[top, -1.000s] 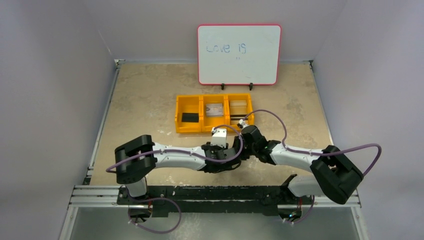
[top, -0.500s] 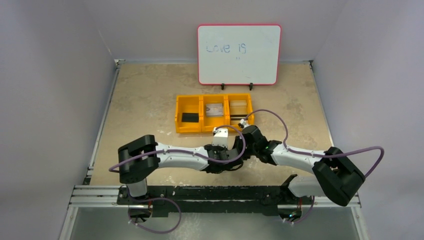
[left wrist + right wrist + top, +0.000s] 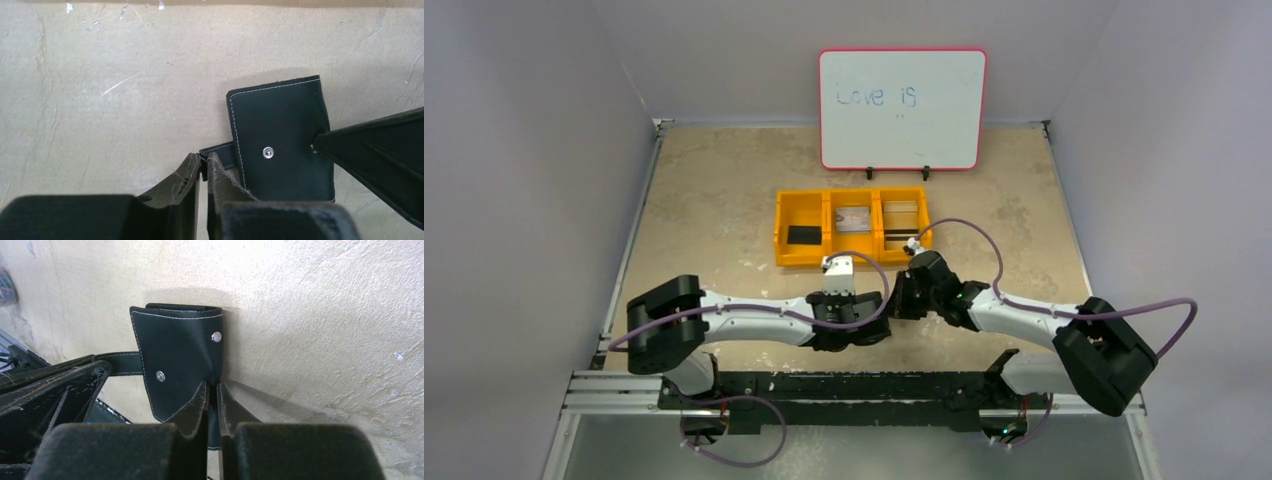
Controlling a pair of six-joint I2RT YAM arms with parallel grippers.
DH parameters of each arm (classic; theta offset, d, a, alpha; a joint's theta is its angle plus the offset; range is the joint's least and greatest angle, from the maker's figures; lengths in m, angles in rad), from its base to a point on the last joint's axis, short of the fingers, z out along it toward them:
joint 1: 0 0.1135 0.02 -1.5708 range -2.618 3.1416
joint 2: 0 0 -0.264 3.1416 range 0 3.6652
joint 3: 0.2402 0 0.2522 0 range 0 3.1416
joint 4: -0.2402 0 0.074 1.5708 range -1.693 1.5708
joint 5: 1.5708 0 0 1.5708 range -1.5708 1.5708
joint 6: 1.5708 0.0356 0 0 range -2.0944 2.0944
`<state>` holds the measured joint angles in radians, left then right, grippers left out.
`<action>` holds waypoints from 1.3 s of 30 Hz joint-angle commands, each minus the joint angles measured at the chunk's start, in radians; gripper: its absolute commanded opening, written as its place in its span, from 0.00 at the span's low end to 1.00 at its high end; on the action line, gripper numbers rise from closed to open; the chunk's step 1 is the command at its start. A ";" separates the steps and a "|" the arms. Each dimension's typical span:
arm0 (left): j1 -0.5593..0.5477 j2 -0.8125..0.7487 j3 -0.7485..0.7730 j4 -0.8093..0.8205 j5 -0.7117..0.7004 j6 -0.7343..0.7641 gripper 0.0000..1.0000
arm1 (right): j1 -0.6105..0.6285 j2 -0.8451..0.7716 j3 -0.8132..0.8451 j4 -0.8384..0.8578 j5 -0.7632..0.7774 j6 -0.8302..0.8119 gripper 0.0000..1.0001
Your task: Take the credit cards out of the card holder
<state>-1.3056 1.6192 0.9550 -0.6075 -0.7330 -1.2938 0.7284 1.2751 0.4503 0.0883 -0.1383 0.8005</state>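
The black card holder point(image 3: 280, 135) is held just above the table between both grippers, its flap with a silver snap facing out. My left gripper point(image 3: 204, 164) is shut on the narrow strap at the holder's left edge. My right gripper point(image 3: 212, 389) is shut on the holder point(image 3: 175, 355) at its right edge. In the top view the left gripper point(image 3: 876, 318) and right gripper point(image 3: 898, 300) meet at the table's near middle and hide the holder. Pale credit cards point(image 3: 853, 218) lie in the yellow tray; none shows in the holder.
A yellow three-compartment tray point(image 3: 827, 254) stands just beyond the grippers, with a small flat black rectangle point(image 3: 804, 235) in its left compartment. A whiteboard point(image 3: 902, 108) stands at the back. Grey walls enclose the table on the left and right.
My left gripper has shut on the holder's strap and the left arm has pulled back to the left. The right gripper has stayed shut on the holder and shifted slightly right.
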 commanded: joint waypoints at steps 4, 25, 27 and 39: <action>0.001 -0.114 -0.094 0.020 -0.044 -0.075 0.21 | 0.000 -0.085 0.063 -0.068 0.055 -0.093 0.27; 0.002 -0.278 -0.189 0.241 -0.051 -0.022 0.66 | 0.043 -0.015 0.162 -0.133 0.179 -0.053 0.13; 0.002 -0.260 -0.177 0.257 -0.032 -0.005 0.69 | 0.042 -0.055 0.145 -0.134 0.197 -0.041 0.13; 0.035 -0.013 0.003 0.200 0.017 0.052 0.71 | 0.042 -0.195 0.049 -0.124 0.238 0.018 0.13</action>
<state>-1.2903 1.5818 0.9077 -0.4122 -0.7235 -1.2758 0.7704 1.1233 0.5247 -0.0406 0.0551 0.7792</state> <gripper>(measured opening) 0.710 0.129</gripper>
